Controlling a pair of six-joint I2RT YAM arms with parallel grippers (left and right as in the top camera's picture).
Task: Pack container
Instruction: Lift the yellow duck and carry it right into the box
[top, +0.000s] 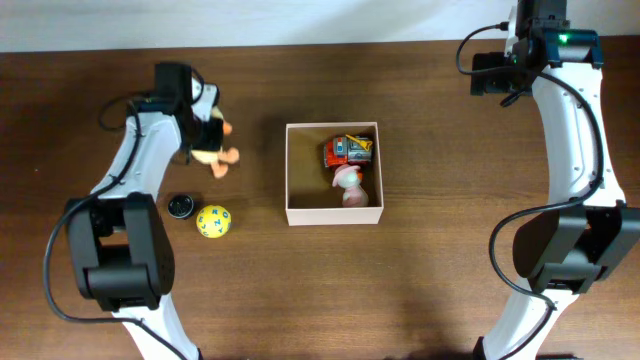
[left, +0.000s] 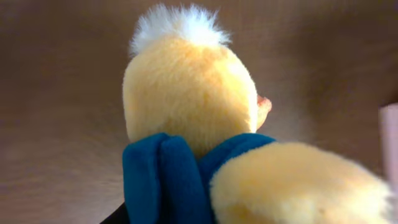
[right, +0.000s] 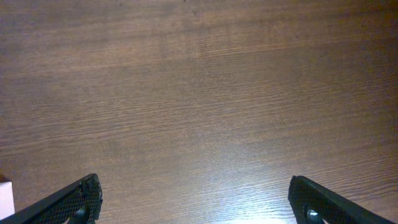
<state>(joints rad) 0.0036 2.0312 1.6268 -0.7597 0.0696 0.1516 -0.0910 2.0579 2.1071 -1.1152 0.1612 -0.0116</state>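
The container, a square white-walled box with a tan inside, stands mid-table. It holds a red toy car and a pink-and-white toy. To its left hangs a yellow plush duck with a blue scarf. My left gripper is carrying it, its jaws hidden. In the left wrist view the plush duck fills the frame, so the fingers do not show. At the far right, well away from the box, my right gripper hangs open over bare wood.
A yellow ball and a small black round object lie in front of the duck, left of the container. The right arm runs along the table's right side. The table top is dark brown wood.
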